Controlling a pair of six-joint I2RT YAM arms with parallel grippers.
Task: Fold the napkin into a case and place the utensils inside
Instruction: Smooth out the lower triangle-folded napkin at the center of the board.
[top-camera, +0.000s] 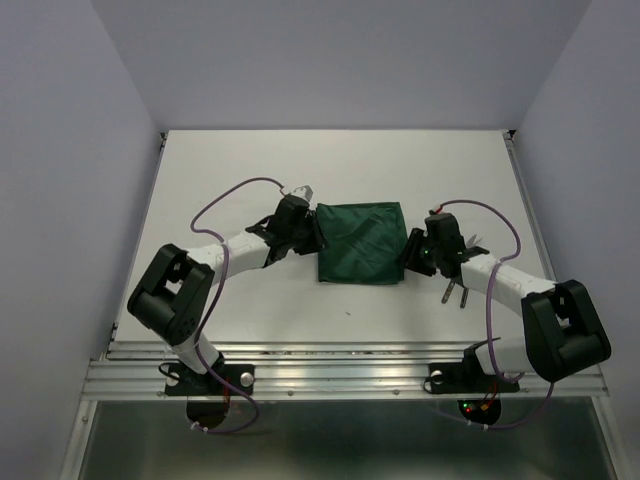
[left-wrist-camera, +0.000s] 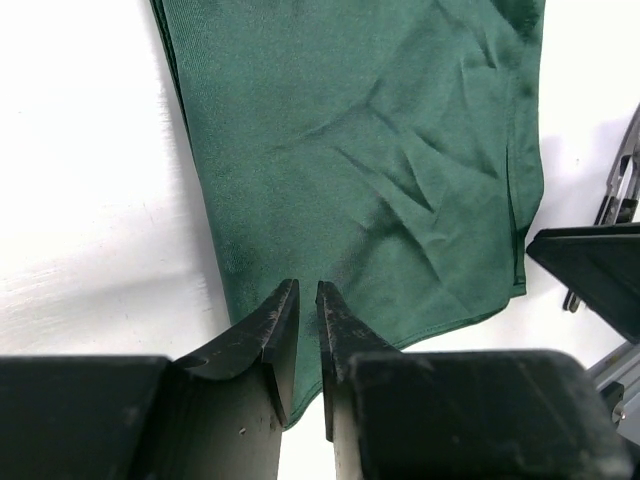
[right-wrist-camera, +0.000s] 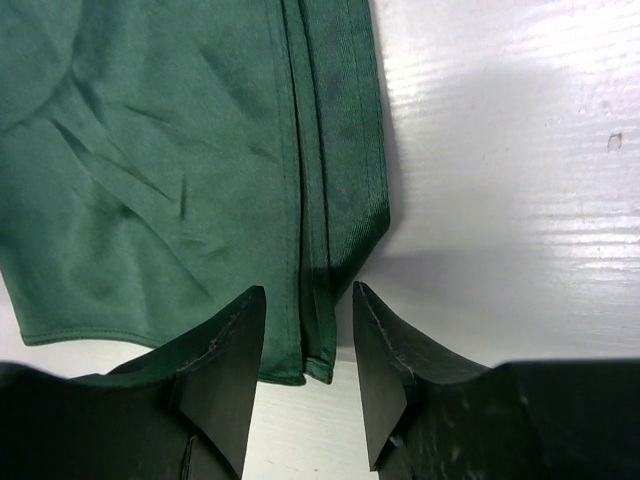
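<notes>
The dark green napkin (top-camera: 360, 243) lies folded into a rough square in the middle of the table. My left gripper (top-camera: 312, 232) is at its left edge. In the left wrist view the jaws (left-wrist-camera: 307, 284) hang over a near corner of the napkin (left-wrist-camera: 360, 150) with only a narrow slit between them, and nothing looks pinched. My right gripper (top-camera: 410, 252) is at the napkin's right edge. Its jaws (right-wrist-camera: 308, 290) stand open astride the layered folded edge of the napkin (right-wrist-camera: 150, 150). The silver utensils (top-camera: 455, 291) lie on the table partly under the right arm, and they also show in the left wrist view (left-wrist-camera: 622, 178).
The white table (top-camera: 250, 160) has raised rails on its left and right sides and a metal frame along the near edge. Both arms reach inward from their bases at the front. Purple cables loop above each forearm.
</notes>
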